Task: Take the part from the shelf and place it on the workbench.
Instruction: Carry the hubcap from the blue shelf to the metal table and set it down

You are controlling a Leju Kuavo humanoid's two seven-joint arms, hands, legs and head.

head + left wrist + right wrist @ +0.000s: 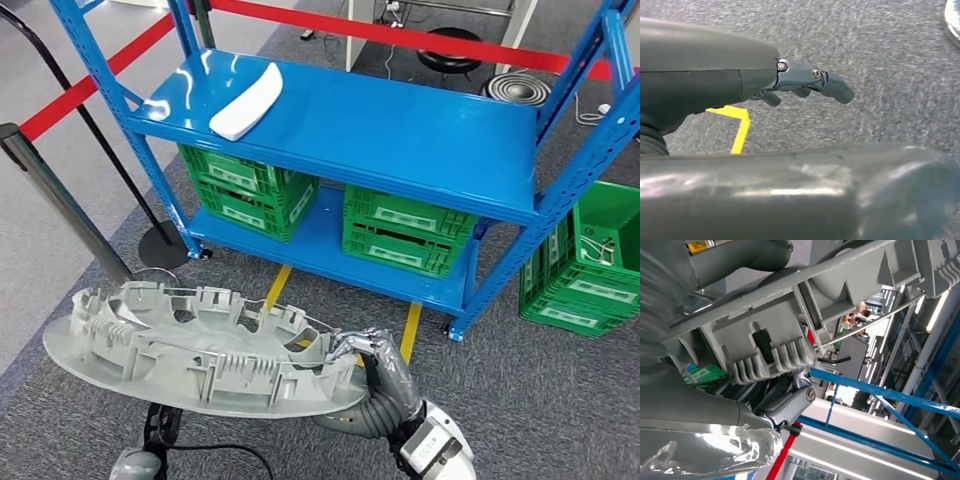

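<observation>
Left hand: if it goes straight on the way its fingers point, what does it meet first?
In the left wrist view the left hand points along above the grey carpet floor. The way looks free as far as the picture shows, though depth is unclear.

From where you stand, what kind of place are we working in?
Probably a factory or warehouse test area. A blue steel shelf rack holds green plastic crates, a red barrier belt ropes off the zone, and yellow floor tape marks the grey carpet. The right hand holds a large grey moulded part.
</observation>
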